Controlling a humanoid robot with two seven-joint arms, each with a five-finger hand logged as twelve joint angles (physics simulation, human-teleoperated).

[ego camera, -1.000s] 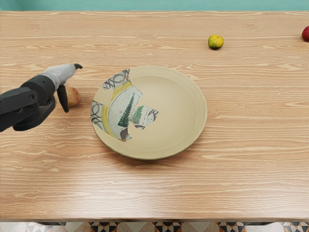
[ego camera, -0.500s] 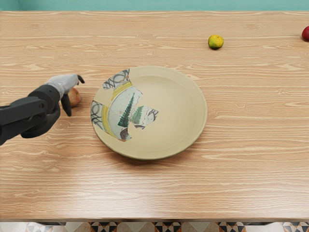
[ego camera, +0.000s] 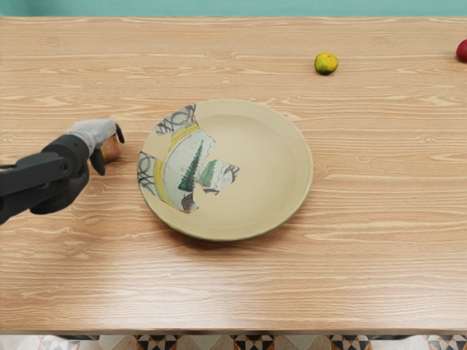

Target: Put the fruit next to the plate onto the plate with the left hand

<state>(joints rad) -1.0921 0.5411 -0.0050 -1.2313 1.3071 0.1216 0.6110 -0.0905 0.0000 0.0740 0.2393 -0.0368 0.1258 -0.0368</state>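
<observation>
A small reddish-tan fruit (ego camera: 112,150) lies on the wooden table just left of the plate (ego camera: 284,168), a wide beige dish with a painted tree pattern on its left side. My left hand (ego camera: 108,151) comes in from the left edge and sits over the fruit. Its grey fingers (ego camera: 93,132) curl over the top and the dark thumb presses the near side, so most of the fruit is hidden. The fruit still rests on the table, a short gap from the plate's rim. The right arm does not show.
A yellow-green fruit (ego camera: 326,63) lies at the back right. A red fruit (ego camera: 462,50) is cut off by the right edge. The table's front edge runs along the bottom of the view.
My left hand has come down and toward the fruit, and its fingers, stretched out a second ago, have curled around it. The fruit and plate have not moved.
</observation>
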